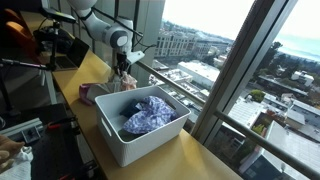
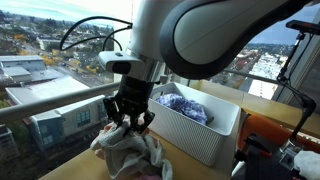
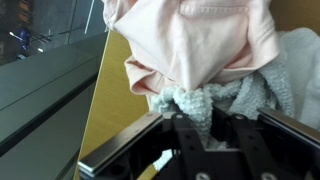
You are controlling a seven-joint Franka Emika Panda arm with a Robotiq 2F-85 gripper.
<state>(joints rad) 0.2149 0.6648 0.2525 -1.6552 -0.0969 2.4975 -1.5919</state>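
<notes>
**Ana:** How many bins?

**Ben:** One bin (image 1: 125, 145), white, just beside the pincer (image 2: 130, 124).

**Ana:** And cloths?

**Ben:** Five that I can tell apart. Two blue cloths lie in the bin beside the pincer, and one magenta cloth lies on the table beside the bin. Two more are right at the pincer: one pink cloth (image 3: 200, 40) and one grey towel (image 3: 190, 100). I cannot tell if more pieces lie under that heap.

**Ana:** Arms?

**Ben:** One arm (image 1: 100, 30), carrying one pincer.

**Ana:** Surfaces?

**Ben:** One wooden surface (image 1: 195, 158), running under the pincer and carrying both the bin and the heap.

**Ana:** So that's one bin, five cloths, one arm, one pincer and one surface.

**Ben:** Yes.
</notes>
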